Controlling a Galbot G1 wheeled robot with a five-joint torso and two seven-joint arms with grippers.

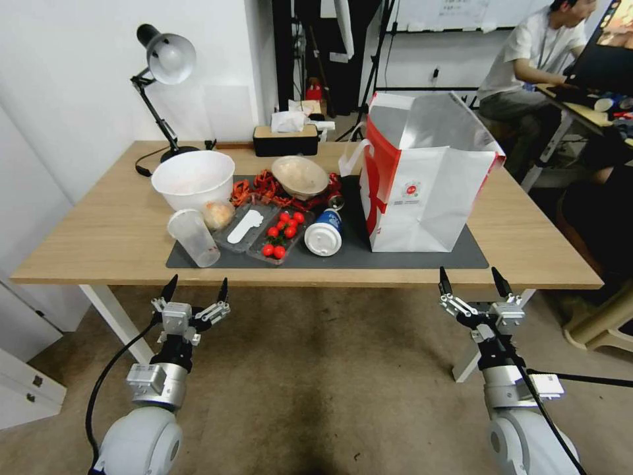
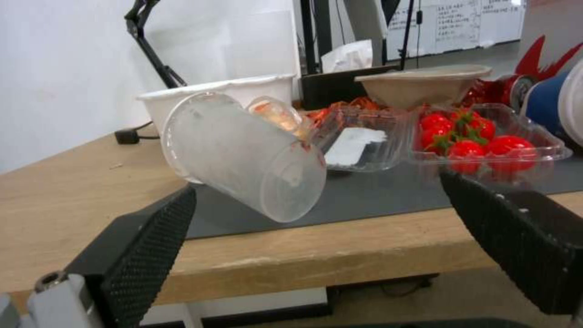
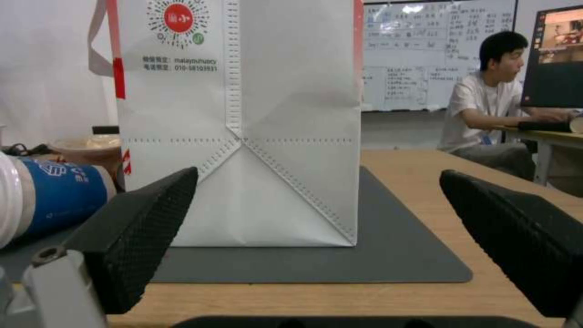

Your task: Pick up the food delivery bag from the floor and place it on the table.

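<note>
Head view: food delivery bag stands upright on the dark mat of the table, top open (foil lining visible). Left gripper and right gripper hover before the table edge, above the floor, fingers apart, empty. Left wrist view: a tipped clear cup; a clear tray holding red tomatoes; a white bowl behind. Right wrist view: the bag's white face, a blue cup lying beside it.

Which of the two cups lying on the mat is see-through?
The clear plastic cup at the mat's left front corner; the other, the blue paper cup, is opaque with a white lid.
</note>
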